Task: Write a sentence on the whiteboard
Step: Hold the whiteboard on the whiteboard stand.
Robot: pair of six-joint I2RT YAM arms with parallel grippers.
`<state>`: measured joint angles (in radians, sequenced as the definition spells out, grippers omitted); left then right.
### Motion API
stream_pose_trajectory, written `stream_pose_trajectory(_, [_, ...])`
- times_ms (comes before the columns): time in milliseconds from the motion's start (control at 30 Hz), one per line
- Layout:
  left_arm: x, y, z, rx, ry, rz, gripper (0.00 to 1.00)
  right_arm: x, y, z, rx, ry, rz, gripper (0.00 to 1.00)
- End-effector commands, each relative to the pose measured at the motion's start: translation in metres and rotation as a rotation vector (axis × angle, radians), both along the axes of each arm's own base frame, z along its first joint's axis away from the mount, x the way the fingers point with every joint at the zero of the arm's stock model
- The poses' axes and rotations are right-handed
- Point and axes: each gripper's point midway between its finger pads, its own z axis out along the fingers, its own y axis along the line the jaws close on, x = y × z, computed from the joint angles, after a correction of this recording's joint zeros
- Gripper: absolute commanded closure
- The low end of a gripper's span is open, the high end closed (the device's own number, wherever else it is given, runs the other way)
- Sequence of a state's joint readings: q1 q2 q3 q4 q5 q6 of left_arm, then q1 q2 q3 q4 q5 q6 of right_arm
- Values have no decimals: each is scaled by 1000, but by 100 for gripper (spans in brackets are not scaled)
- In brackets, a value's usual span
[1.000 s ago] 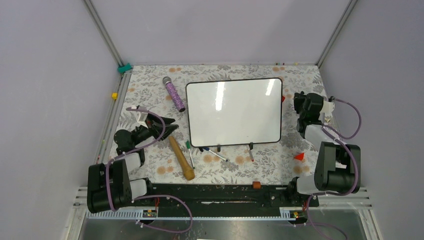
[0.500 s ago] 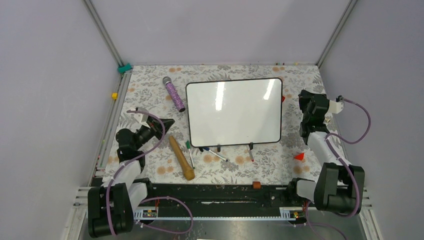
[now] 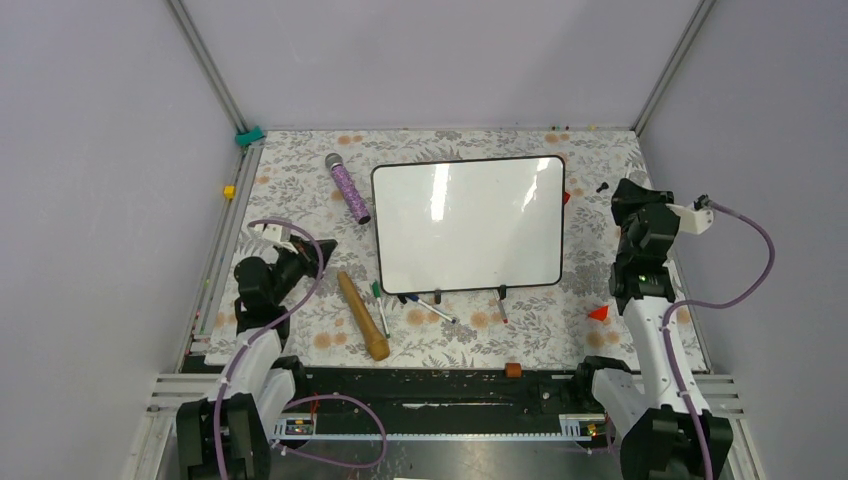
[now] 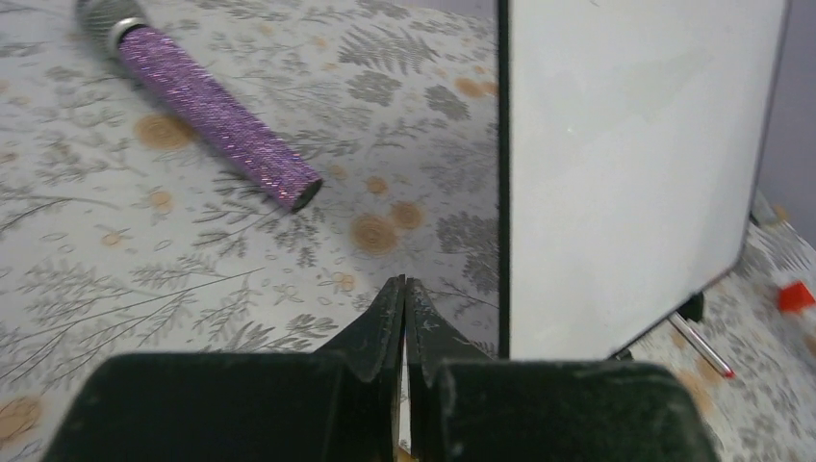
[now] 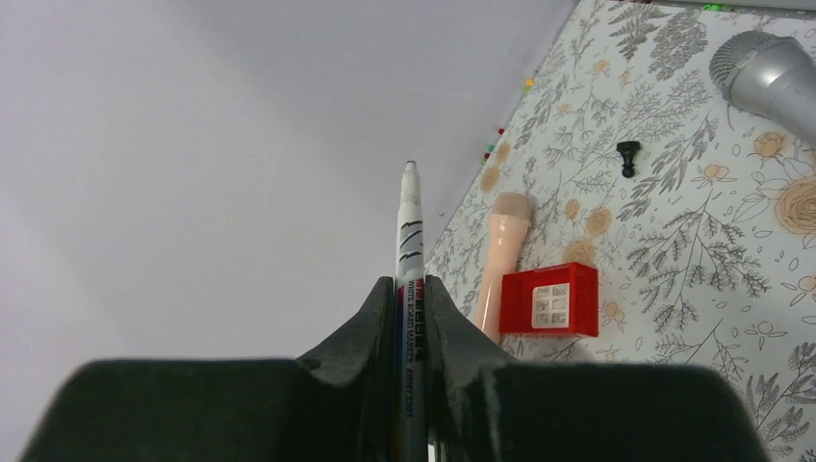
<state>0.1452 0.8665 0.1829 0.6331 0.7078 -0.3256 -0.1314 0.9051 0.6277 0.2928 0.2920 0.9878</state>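
The whiteboard stands mid-table on two small black feet, and its face is blank; no sentence shows on it. In the left wrist view its left edge is just right of my left gripper. That gripper is shut and empty, and sits left of the board's lower left corner in the top view. My right gripper is shut on a white whiteboard marker with its tip pointing forward. In the top view the right gripper is off the board's right edge.
A purple microphone lies left of the board. A wooden stick and several loose markers lie in front of it. A red cone sits near the right arm. A red block and a peach handle lie ahead of the right gripper.
The right arm has risen and moved slightly right, away from the board's right edge, with the marker. The left arm has moved a little to the left and down.
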Motion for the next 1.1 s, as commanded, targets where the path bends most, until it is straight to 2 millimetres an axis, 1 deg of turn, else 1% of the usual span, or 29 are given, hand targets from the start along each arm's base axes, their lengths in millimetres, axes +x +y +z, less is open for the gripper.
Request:
stream_pose_trajectory(0, [18,33,7,-11,17,223,100,-4,22,38,-51,-37,108,100])
stream_pose_trajectory(33, [20,37,6,-17,32,252,100,-4,31,45,-60,-40,141,100])
stream_pose_trajectory(67, [21,41,4,-24,47,278,98,-4,42,54,-77,-46,176,100])
stream_pose_trajectory(133, [23,52,1,-43,64,343,90,-6,65,71,-138,-46,230,100])
stream_pose_trajectory(233, [22,60,2,-79,65,379,91,-10,98,93,-203,-61,295,100])
stream_pose_trajectory(267, [21,65,0,-91,71,415,87,-10,108,101,-214,-71,322,100])
stream_pose_trajectory(300, [19,72,-1,-102,72,461,80,-12,121,107,-221,-79,362,100])
stream_pose_trajectory(333, [17,82,-4,-113,75,526,65,-13,130,116,-226,-92,388,100])
stream_pose_trajectory(367, [14,89,-5,-126,66,574,50,-13,139,121,-237,-97,411,100])
stream_pose_trajectory(433, [6,100,-4,-157,37,648,41,-16,155,127,-266,-104,449,100])
stream_pose_trajectory(467, [2,104,-4,-175,17,673,35,-16,162,127,-274,-103,460,100])
stream_pose_trajectory(500, [-2,107,-1,-206,-12,701,24,-17,169,126,-271,-104,473,100])
stream_pose_trajectory(533, [-6,116,-5,-250,-15,759,8,-17,175,124,-245,-104,492,100])
stream_pose_trajectory(567, [-10,126,-8,-311,-8,830,2,-18,182,125,-209,-107,523,100])
stream_pose_trajectory(600, [-14,135,-10,-356,-7,890,1,-20,189,127,-179,-110,560,100])
stream_pose_trajectory(633, [-18,138,-21,-379,-1,917,1,-23,197,130,-154,-109,604,100])
stream_pose_trajectory(700, [-19,132,-20,-374,-24,880,1,-28,208,137,-100,-114,658,100])
stream_pose_trajectory(733, [-18,130,-19,-371,-20,868,1,-31,212,136,-86,-98,684,100])
stream_pose_trajectory(800, [-16,130,-26,-350,48,875,1,-38,218,137,-37,-79,717,100])
stream_pose_trajectory(867, [-12,130,-35,-340,145,890,1,-45,215,140,29,-53,712,100])
stream_pose_trajectory(933, [-7,124,-46,-317,230,863,1,-54,212,145,93,-31,699,100])
stream_pose_trajectory(1000, [-5,118,-54,-312,268,832,1,-61,206,145,129,10,680,100])
stream_pose_trajectory(1067, [-5,117,-53,-306,258,821,1,-69,199,148,177,36,646,100])
